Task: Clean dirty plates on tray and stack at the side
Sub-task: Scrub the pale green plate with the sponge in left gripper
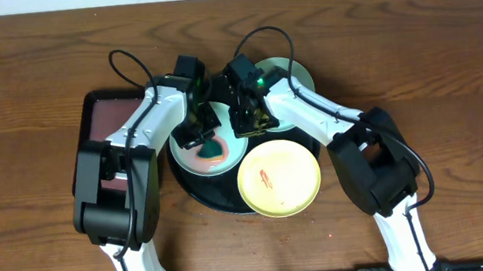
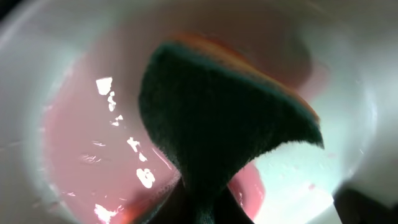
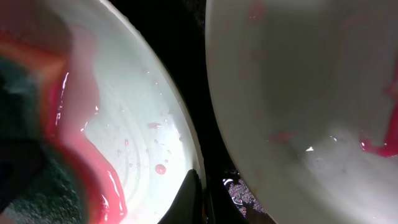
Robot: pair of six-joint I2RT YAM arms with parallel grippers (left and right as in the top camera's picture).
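A dark green sponge (image 2: 217, 124) with an orange backing fills the left wrist view. It is pinched at its lower end by the left claw (image 1: 200, 137), which is clamped on it. The sponge presses into a pale aqua plate (image 2: 74, 143) whose centre is coated in a watery pink film. From overhead this plate sits on the left part of the round black tray (image 1: 196, 194), which stands mid-desk (image 1: 25, 67).

The right claw (image 1: 246, 122) is shut on the same plate's right rim. In its wrist view one dark fingertip (image 3: 188, 196) overlaps that rim, and the claw is together. Across a strip of black tray floor lies a second aqua plate (image 3: 298, 93), faintly streaked pink, partly under the right arm (image 1: 310, 112).

A pale yellow plate (image 1: 285, 184) with a red smear (image 1: 265, 177) rests at the tray's front right, its edge overhanging the rim. A rectangular tray (image 1: 104, 121) with a reddish-brown inside lies to the left.
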